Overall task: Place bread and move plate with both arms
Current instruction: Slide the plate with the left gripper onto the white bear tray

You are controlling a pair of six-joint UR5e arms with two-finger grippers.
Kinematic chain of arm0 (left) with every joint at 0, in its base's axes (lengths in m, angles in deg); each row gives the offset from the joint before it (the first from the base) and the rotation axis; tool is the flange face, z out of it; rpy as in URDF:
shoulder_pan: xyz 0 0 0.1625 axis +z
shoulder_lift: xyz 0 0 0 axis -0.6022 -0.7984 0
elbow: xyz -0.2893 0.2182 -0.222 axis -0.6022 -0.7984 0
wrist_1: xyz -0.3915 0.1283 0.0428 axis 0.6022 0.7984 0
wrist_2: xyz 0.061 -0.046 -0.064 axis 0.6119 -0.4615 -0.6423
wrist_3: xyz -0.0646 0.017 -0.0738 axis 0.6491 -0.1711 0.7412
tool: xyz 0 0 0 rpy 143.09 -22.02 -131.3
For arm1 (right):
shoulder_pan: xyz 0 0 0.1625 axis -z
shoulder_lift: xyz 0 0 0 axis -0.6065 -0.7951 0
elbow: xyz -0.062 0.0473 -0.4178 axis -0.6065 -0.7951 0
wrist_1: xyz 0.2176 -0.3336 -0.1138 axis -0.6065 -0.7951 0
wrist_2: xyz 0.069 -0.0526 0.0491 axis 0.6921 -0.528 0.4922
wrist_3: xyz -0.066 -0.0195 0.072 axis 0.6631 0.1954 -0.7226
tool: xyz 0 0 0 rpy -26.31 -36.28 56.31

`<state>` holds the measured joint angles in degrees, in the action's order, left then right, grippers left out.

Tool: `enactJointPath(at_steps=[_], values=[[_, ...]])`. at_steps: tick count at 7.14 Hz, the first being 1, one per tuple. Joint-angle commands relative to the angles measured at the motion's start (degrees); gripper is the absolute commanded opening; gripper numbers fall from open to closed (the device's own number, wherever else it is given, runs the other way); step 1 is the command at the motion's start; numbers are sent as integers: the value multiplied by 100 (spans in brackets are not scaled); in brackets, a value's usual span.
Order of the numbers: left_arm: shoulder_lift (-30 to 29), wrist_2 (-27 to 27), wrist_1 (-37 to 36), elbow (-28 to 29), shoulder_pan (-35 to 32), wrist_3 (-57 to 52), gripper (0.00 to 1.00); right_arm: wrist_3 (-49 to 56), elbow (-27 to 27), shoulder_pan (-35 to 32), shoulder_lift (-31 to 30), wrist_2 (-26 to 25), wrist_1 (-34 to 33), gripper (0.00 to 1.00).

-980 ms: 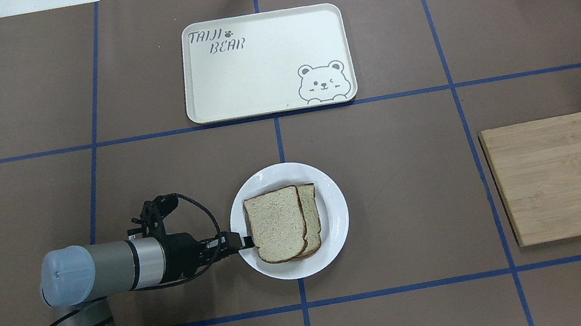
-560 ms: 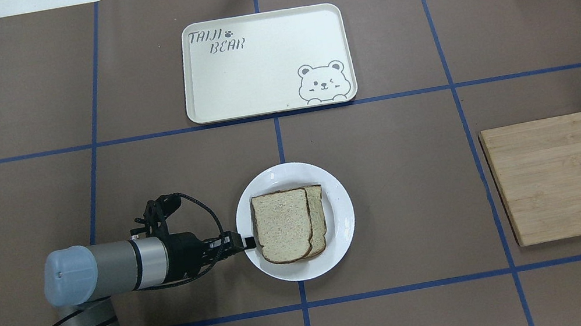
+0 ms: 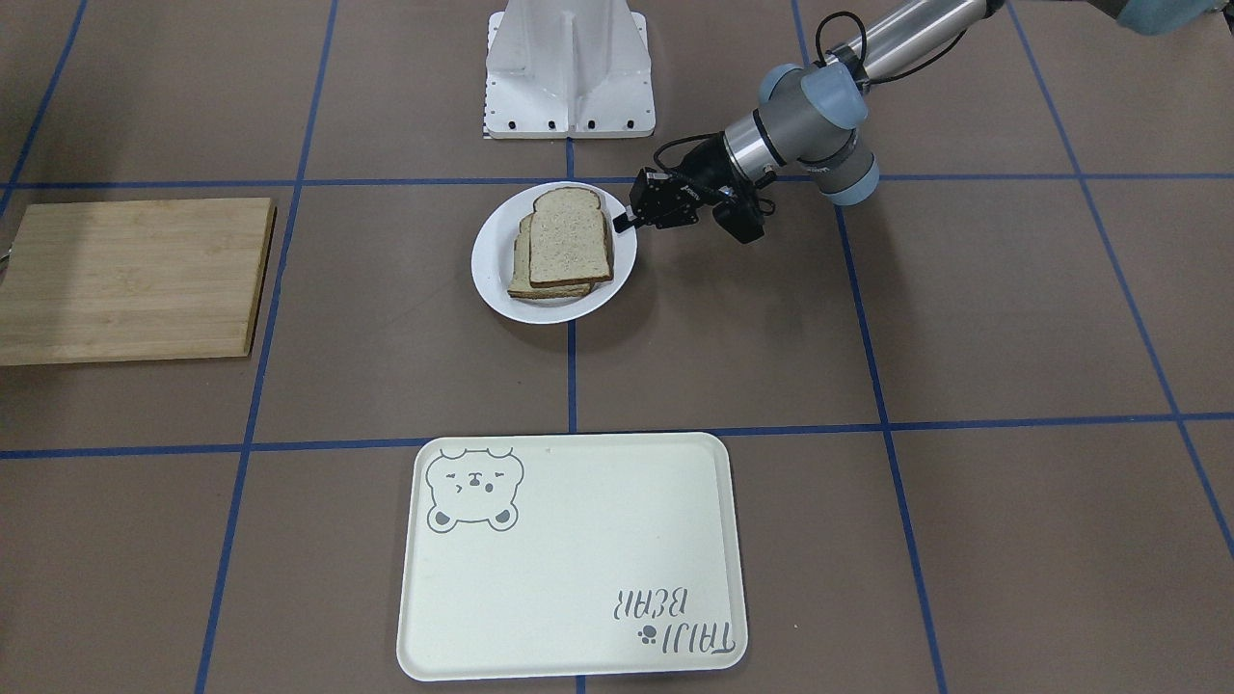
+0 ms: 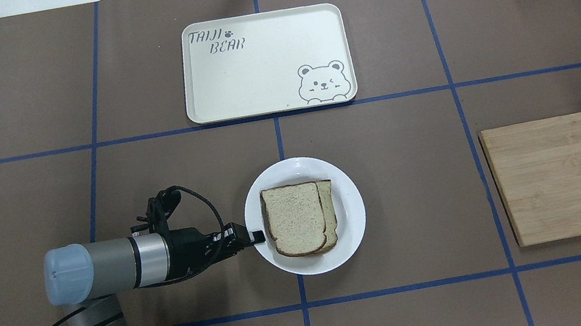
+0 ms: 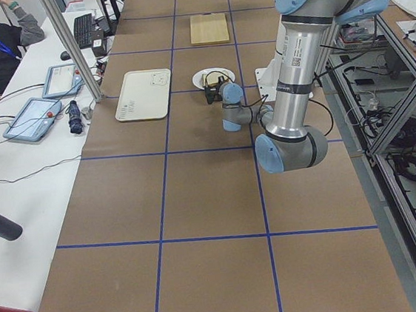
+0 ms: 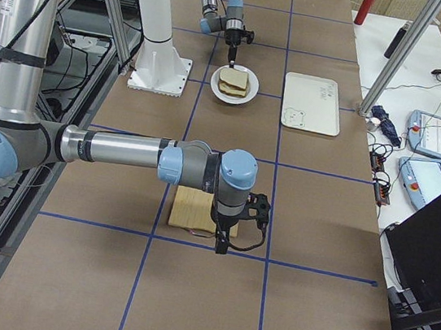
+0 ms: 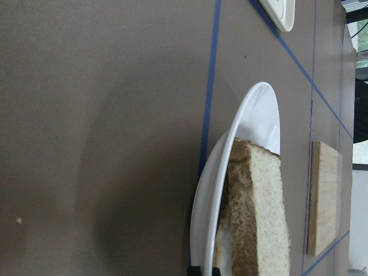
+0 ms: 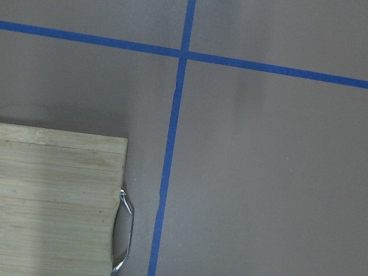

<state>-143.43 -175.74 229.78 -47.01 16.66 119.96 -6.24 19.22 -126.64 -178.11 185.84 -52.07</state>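
A round white plate lies near the table's middle, in front of the robot. On it lies a plain speckled bread slice on top of a second slice that is mostly hidden. My left gripper is tilted and is shut on the plate's left rim; the front-facing view shows the same grip. The left wrist view shows the plate and the bread edge-on. My right gripper shows only in the exterior right view, low by the wooden board; I cannot tell if it is open or shut.
A cream tray with a bear drawing lies beyond the plate at the table's far side. A wooden cutting board with a metal handle lies to the right. The white robot base stands behind the plate.
My left gripper has moved to the right with the plate's rim in it. The plate and both slices moved right with it and turned slightly.
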Motion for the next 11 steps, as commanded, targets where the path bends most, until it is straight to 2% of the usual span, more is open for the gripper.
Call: enactJointPath(at_steps=[1,2,4,5,7,8,9,11], values=[[-231,647,-7,-4,-46,591,0,-4,-35,0,15,0,9,100],[-267,1008,2,-4,-55,776,0,-13,-35,0,15,0,0,100],[-459,2122,-94,13,-99,1015,0,-39,-88,9,15,0,9,100],[-530,2319,-304,31,-204,1154,0,-39,-106,0,24,0,9,100],[-1273,2705,-2002,205,-520,2022,0,-39,-114,9,24,0,9,100],[-1739,2916,-2333,781,-652,2226,0,-39,-114,9,15,0,9,100],[-2187,2919,-2371,1544,-862,2237,0,-39,-123,9,24,0,9,100],[-2630,2919,-2380,2305,-960,2210,0,-39,-132,9,33,-9,9,100]])
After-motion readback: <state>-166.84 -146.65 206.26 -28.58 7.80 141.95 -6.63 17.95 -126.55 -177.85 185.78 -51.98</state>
